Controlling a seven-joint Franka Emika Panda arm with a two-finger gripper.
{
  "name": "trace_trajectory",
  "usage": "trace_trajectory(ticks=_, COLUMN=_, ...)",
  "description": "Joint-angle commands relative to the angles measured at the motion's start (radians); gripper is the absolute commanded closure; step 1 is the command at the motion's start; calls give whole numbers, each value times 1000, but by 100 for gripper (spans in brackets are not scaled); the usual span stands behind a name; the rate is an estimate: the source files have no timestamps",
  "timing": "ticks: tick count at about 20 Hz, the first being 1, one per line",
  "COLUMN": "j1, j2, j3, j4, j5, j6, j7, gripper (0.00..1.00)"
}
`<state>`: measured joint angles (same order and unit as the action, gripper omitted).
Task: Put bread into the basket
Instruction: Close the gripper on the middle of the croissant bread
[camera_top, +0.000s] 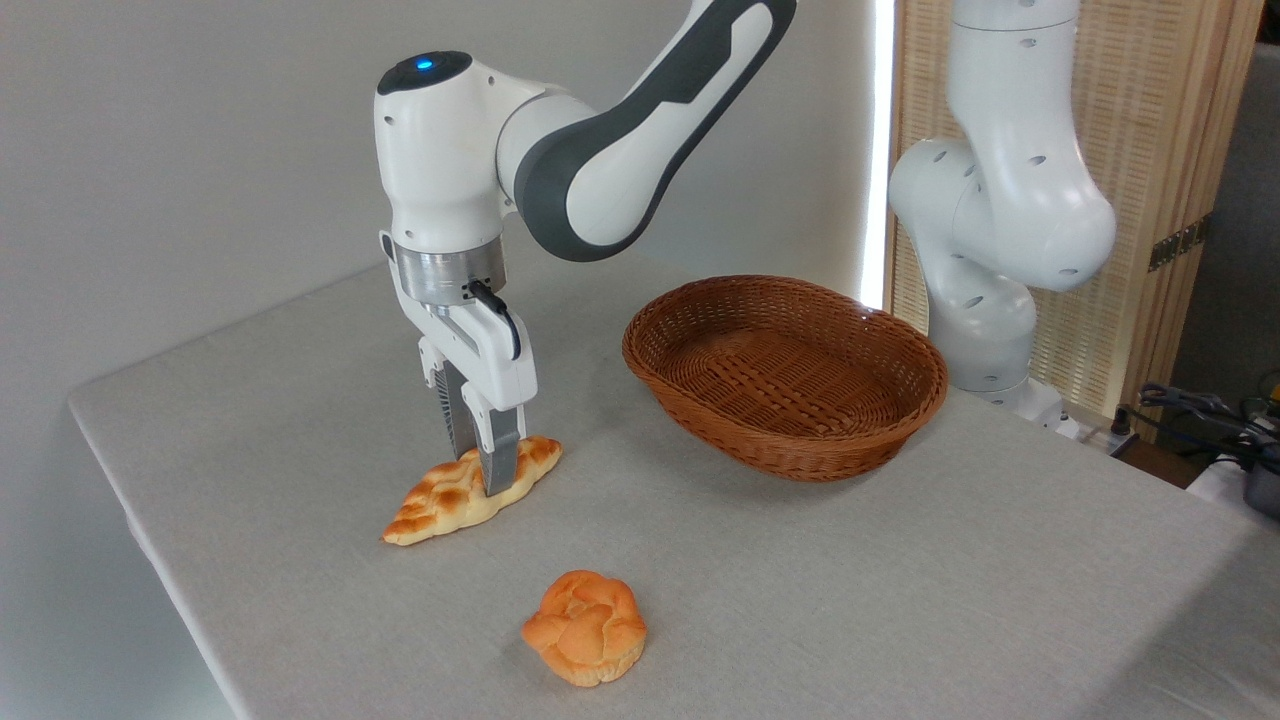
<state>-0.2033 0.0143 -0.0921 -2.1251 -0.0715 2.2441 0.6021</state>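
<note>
The bread (437, 503), a long braided golden loaf with pointed ends, lies on the grey table at the left. My gripper (479, 468) comes straight down onto its right half. One finger stands on the near side of the loaf and the other behind it, neither yet pressed against its sides, and the gripper is still closing on the bread. The loaf still rests on the tabletop. The basket (790, 462), an oval reddish-brown wicker one, stands empty to the right and a little farther back, well apart from the loaf.
A round knotted orange bun (586, 628) sits near the front of the table, below and right of the loaf. The white base of a robot arm (990, 230) rises behind the basket at the right. The table's left edge (120, 500) runs well away from the loaf.
</note>
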Motion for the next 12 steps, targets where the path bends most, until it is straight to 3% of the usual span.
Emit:
trace_trajectory(ticks=1, j1=-7, j2=3, j3=-1, j4=-4, j5=9, j6=19, j7=-12, gripper=55)
trace_trajectory(ticks=8, j1=-7, j2=-10, j3=-3, j4=-4, j5=9, j6=17, j7=-15, gripper=54)
trace_trajectory(ticks=12, j1=-7, j2=-69, j3=-4, j4=-3, j5=7, j6=3, j7=-45, gripper=53)
